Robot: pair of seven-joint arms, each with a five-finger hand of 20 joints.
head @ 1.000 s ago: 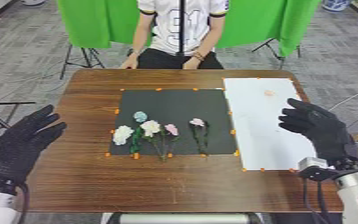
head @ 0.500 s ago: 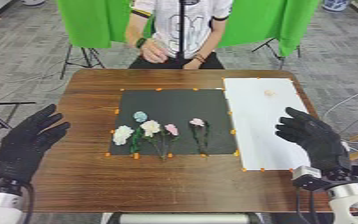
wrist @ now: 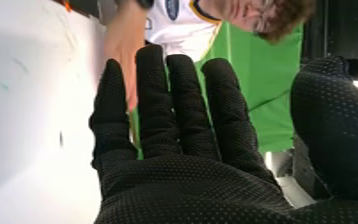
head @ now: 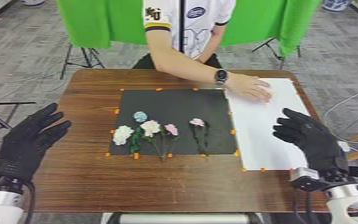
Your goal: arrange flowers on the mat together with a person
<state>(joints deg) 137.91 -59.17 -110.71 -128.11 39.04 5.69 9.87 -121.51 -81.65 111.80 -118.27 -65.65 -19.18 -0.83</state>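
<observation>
In the head view, my left hand [head: 26, 145] is open above the table's left edge, and my right hand [head: 313, 142] is open over the white sheet's right side. The dark mat [head: 180, 102] carries a white flower [head: 122, 134], a pale blue one [head: 140, 116], a cream one [head: 151, 128], a pink one [head: 171, 129] and, farther right, another pink one [head: 197, 122], stems toward my side. A person's hand [head: 248, 87] lies over the white sheet's far part. In the right wrist view my right hand [wrist: 193, 185] has straight fingers, with the person's arm beyond.
The white sheet [head: 266, 135] lies along the mat's right side. Orange tape pieces [head: 233, 132] line the edges of mat and sheet. Brown tabletop [head: 158, 190] extends between the mat and the near edge. A green cloth [head: 264, 25] hangs behind the person.
The person's hand has come from the table's far edge onto the far part of the white sheet, covering the small pale thing seen there earlier. My right hand has shifted slightly; the flowers have not moved.
</observation>
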